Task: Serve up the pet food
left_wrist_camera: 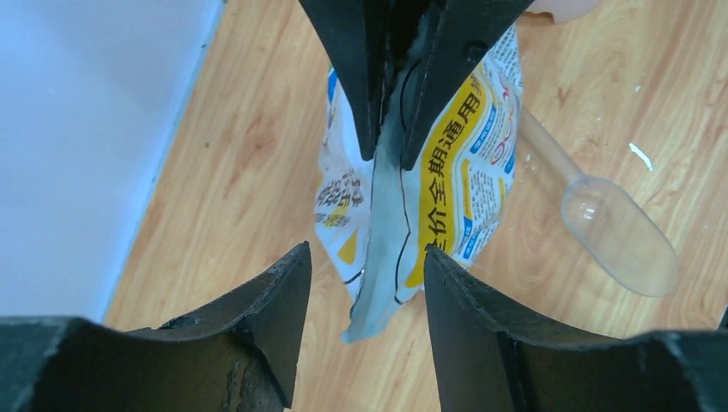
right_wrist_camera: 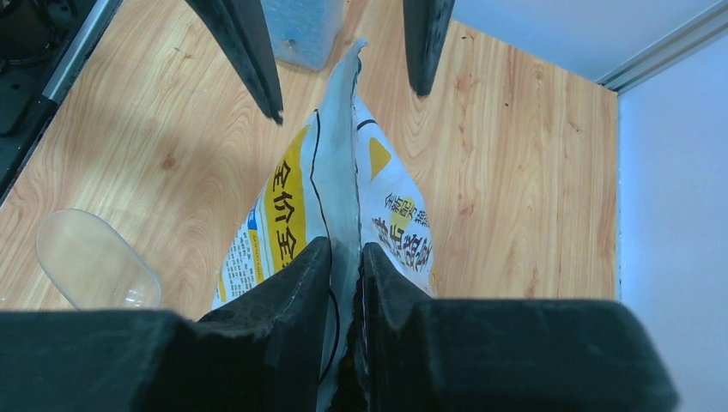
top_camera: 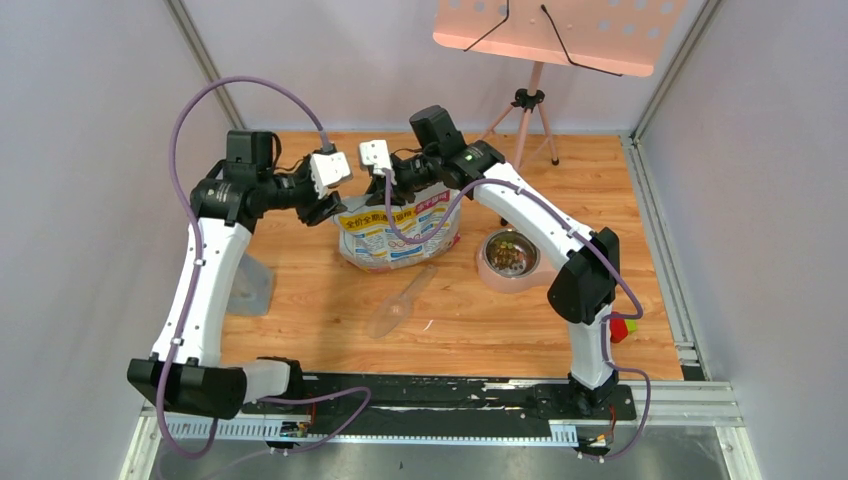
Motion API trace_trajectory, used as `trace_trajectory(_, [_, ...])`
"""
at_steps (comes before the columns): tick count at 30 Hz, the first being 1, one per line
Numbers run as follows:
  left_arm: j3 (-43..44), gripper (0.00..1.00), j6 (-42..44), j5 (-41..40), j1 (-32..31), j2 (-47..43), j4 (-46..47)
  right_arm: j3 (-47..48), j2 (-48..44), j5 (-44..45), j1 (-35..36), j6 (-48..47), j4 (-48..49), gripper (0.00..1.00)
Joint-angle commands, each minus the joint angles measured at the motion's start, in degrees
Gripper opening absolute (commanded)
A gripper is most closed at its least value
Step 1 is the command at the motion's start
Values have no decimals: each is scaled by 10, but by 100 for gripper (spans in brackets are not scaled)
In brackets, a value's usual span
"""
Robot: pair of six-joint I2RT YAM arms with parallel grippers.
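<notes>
At the far left of the wooden counter [top_camera: 300, 330], a pale translucent plastic tub [top_camera: 252, 285] stands beside the left arm. The left pincer [left_wrist_camera: 367, 257] is open: its two black fingers [left_wrist_camera: 275, 300] stand apart on either side of the flattened top seam of the white, yellow and magenta printed bag [left_wrist_camera: 455, 172], without pressing it. The bag stands upright near the counter's middle. The right pincer [right_wrist_camera: 347, 253] meets the bag from the opposite side and is closing on that same seam, its fingers around the pale strip. In front of the bag and apart from it, a clear plastic scoop [top_camera: 405, 298] lies flat, its cup end toward the arms. Further right, near the bag, sits a round metal bowl with a pinkish rim [top_camera: 505, 284]. The pet food [top_camera: 510, 255], small dry brown kibble pellets, lies inside it. Close to the right arm, a small red and green object [top_camera: 622, 328] rests at the counter's edge.
</notes>
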Motion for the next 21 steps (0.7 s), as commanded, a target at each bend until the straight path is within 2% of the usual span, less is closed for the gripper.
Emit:
trace_trajectory(1, [-10, 57, -30, 53, 2, 24, 45, 4, -15, 9, 1, -2, -7, 21])
trace_trajectory(7, [-17, 52, -40, 84, -5, 56, 79, 18, -5, 24, 2, 9, -6, 18])
trace_trajectory(14, [-27, 46, -30, 110, -18, 78, 72, 33, 11, 34, 0, 36, -3, 15])
trace_trajectory(19, [-44, 34, -25, 129, -20, 87, 73, 51, 22, 33, -6, 65, -2, 15])
trace_trajectory(21, [-50, 27, -23, 132, -20, 90, 73, 48, 21, 32, -8, 69, 0, 18])
